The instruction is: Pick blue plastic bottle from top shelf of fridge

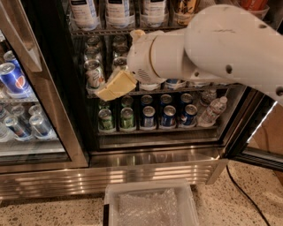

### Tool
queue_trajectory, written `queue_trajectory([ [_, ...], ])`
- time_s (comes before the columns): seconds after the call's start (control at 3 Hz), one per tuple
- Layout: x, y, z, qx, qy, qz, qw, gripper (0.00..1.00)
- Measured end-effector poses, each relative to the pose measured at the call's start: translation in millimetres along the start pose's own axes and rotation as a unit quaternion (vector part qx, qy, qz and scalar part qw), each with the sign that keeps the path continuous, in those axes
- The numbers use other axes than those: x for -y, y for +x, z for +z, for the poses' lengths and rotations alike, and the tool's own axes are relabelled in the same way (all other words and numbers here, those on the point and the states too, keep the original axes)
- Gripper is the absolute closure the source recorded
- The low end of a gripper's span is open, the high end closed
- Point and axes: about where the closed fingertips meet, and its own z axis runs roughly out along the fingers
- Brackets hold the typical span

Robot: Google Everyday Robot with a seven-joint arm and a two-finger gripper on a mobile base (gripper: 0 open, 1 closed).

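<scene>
Three blue plastic bottles with white labels and dark print stand on the top shelf [101, 32] of the fridge [150, 170]: left [84, 9], middle [117, 9] and right [154, 9]. Only their lower parts show. An amber bottle [185, 8] stands to their right. My gripper [116, 86], tan, points down-left on the white arm [212, 48]. It is in front of the can rack, below the top shelf and under the middle bottle. It holds nothing that I can see.
Wire racks of drink cans [146, 117] fill the lower shelves, with small crinkled water bottles [212, 110] at right. A closed glass door with Pepsi cans [13, 79] is at left. The open door [258, 132] stands at right. A white bin [150, 205] and a black cable [241, 187] lie on the floor.
</scene>
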Motion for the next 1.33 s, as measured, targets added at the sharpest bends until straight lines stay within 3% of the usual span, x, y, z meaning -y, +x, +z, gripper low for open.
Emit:
queue_trajectory([
  [0.33, 1.9, -17.0, 3.9, -0.014, 0.043, -0.013, 0.9989, 0.0],
  [0.67, 9.8, -21.7, -3.9, -0.019, 0.101, -0.027, 0.9944, 0.0],
  [1.0, 23.9, -11.7, -10.0, -0.004, 0.147, 0.001, 0.9891, 0.0],
  [1.33, 43.5, -8.4, -11.6, 0.024, 0.177, 0.022, 0.9837, 0.0],
])
